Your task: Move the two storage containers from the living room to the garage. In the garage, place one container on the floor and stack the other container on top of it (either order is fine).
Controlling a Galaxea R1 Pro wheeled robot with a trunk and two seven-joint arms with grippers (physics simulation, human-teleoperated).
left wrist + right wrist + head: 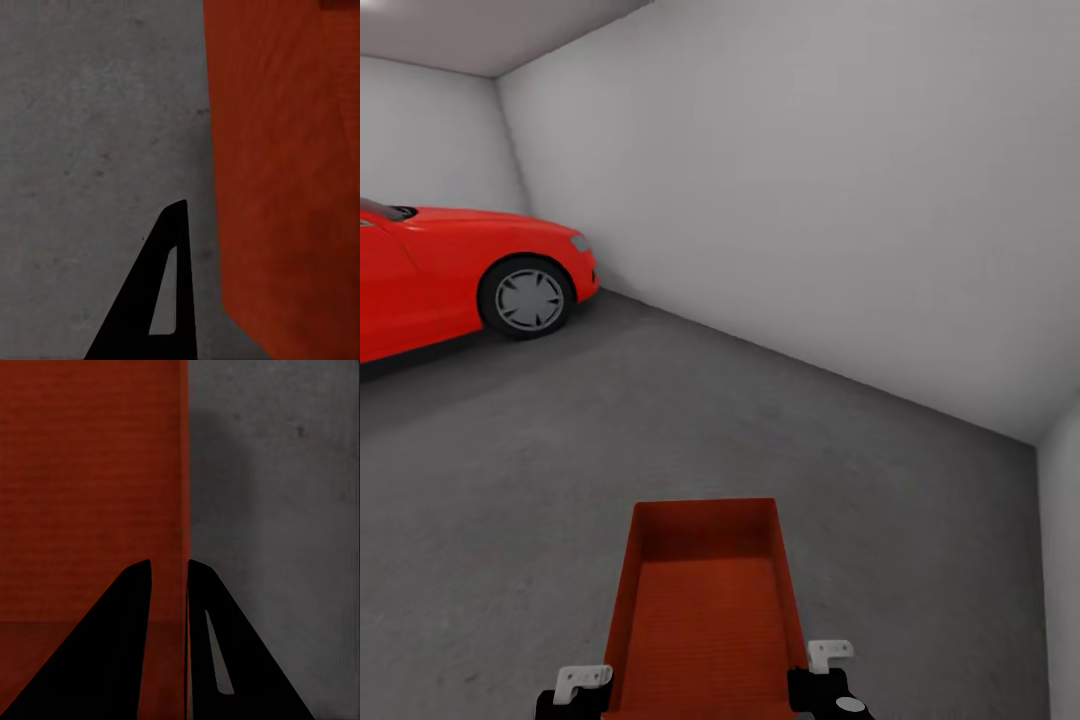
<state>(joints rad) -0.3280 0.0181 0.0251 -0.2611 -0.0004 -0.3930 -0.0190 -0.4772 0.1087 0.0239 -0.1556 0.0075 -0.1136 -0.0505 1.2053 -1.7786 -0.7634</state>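
Right gripper [169,585] is pinching the orange-red open-top plastic bin's [705,610] wall in its wrist view; left gripper's [169,285] jaws, can't tell; head view's showing rough grey concrete floor [510,480], red coupe [450,270].

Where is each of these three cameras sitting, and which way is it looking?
Head view: on the robot's head, looking forward and down over the garage floor, red car, storage container, both grippers.
Left wrist view: by the left gripper, showing one finger beside the container's outer wall.
Right wrist view: right gripper astride the container's wall.
All share the container and floor.
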